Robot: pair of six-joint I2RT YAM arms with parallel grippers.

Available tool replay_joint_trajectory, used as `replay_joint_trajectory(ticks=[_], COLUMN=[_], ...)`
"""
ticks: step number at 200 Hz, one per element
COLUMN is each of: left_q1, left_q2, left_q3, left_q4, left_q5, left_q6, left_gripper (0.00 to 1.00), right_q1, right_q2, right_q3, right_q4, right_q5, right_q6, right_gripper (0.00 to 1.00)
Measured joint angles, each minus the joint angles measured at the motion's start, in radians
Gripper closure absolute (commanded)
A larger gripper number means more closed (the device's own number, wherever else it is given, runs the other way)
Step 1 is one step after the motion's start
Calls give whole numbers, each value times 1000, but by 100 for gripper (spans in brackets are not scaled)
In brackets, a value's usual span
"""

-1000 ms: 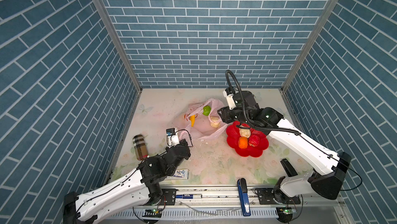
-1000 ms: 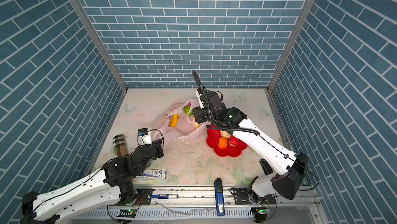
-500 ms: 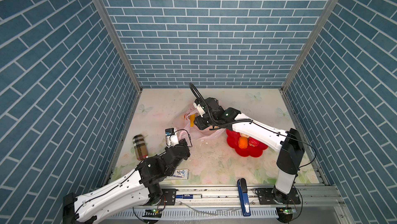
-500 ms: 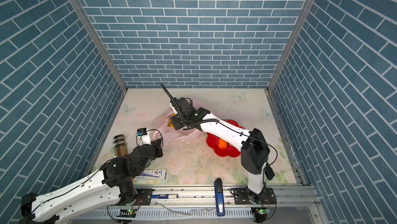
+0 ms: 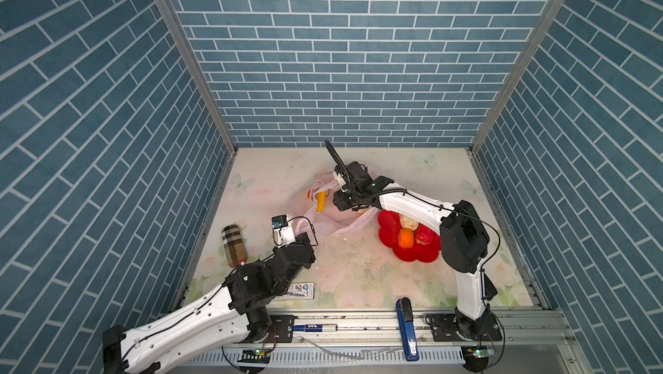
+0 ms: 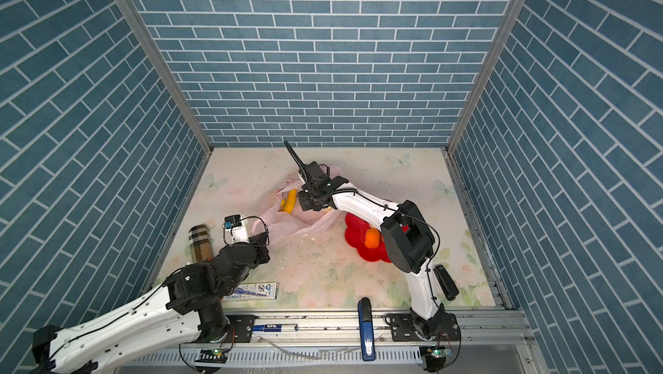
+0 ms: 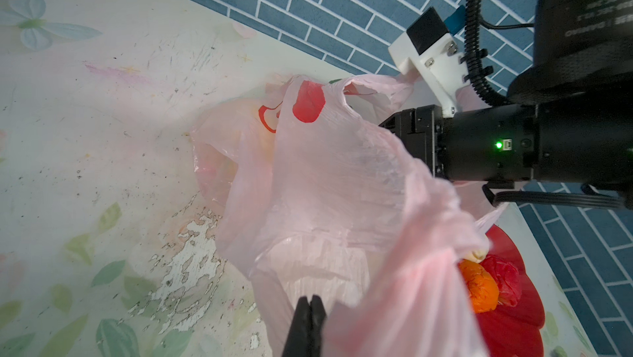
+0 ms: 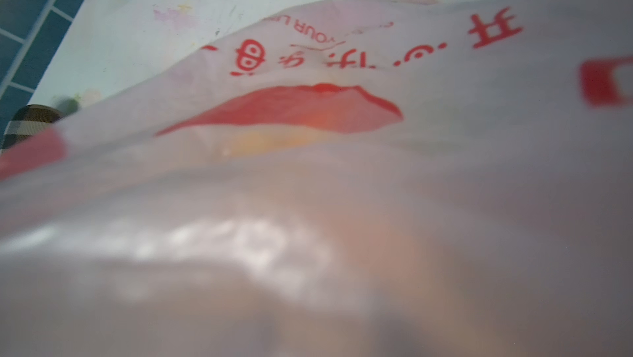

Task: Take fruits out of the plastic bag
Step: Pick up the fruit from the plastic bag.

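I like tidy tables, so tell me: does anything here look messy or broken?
Yes. The flowery table cover is scraped and peeling beside the plastic bag, with white flakes scattered nearby. A checked cylinder lies tipped on its side by the left wall.

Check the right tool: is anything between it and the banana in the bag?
Yes, likely the plastic bag itself: its film covers the right wrist view, with only a yellow blur behind it. In a top view the right tool sits beside the banana, fingertips hidden. The left tool pinches the bag's edge.
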Motion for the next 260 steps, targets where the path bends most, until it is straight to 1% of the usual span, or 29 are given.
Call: replay_joint_trajectory(ticks=[32,69,99,114,144,203,217,243,260], left_q1=[0,0,0,0,0,0,-1,-2,-2], left_q2=[0,0,0,-3,-52,-111,-118,-124,-124], left_q3=[-3,-19,-38,-44,-48,-60,-72,-83,-84], left_q4=[-13,-19,-26,-42,-79,-131,-137,-150,-151], left_q5=[2,11,34,49,64,101,109,117,119], left_q6=[-15,-36,-58,-70,-92,-119,-129,-137,-140], left_gripper=[100,100,100,100,100,100,100,100,100], right_q1=[-31,-37,-37,-37,-28,-6,-6,-6,-6], right_q2=[41,80,88,88,88,90,96,139,185], right_q3=[5,32,37,36,34,34,35,45,54], right_q4=[2,2,17,46,113,173,180,193,211], right_q5=[36,78,69,50,26,56,56,39,21], right_q6=[-1,-1,7,16,30,51,54,81,105], right_gripper=[54,48,43,42,42,42,44,48,49])
